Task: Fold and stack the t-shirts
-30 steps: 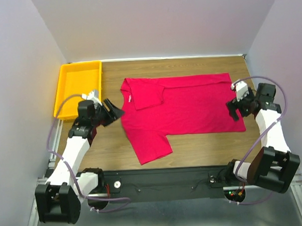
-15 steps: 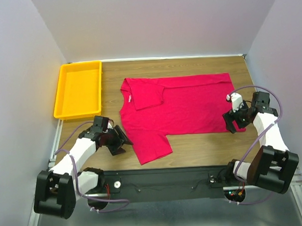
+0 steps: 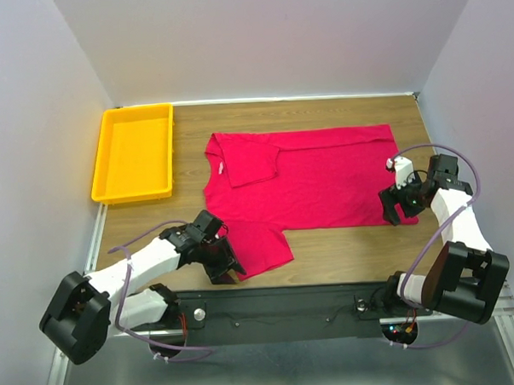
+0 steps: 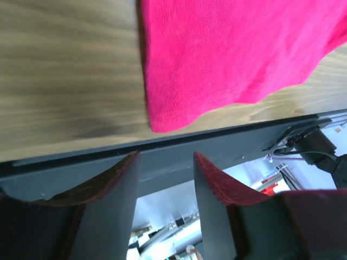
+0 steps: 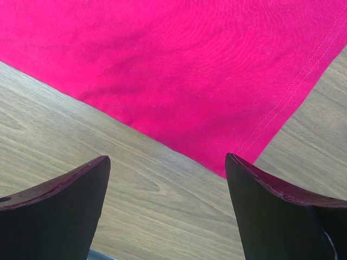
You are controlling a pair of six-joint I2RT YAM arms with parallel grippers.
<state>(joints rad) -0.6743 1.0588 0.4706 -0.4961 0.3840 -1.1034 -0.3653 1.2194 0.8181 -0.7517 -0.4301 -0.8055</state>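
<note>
The crimson-red t-shirt (image 3: 316, 186) lies spread flat on the wooden table, neck to the left. One sleeve is folded in over the chest. The other sleeve (image 3: 259, 248) points toward the near edge. My left gripper (image 3: 227, 265) is open and empty, low at that sleeve's near left corner. In the left wrist view the left gripper (image 4: 165, 155) sits just past the sleeve corner (image 4: 162, 122), over the table's dark front rail. My right gripper (image 3: 391, 209) is open and empty at the hem's near right corner. In the right wrist view the right gripper (image 5: 168, 158) hovers over bare wood just short of the shirt's hem corner (image 5: 227, 162).
A yellow plastic tray (image 3: 134, 153) stands at the back left with nothing in it. The table's black front rail (image 3: 287, 298) runs along the near edge just below the left gripper. Grey walls close in the left, back and right sides.
My left arm has swung from beside the tray down toward the near edge and right, to the lower sleeve's corner. My right gripper has moved slightly nearer, to the hem corner.
</note>
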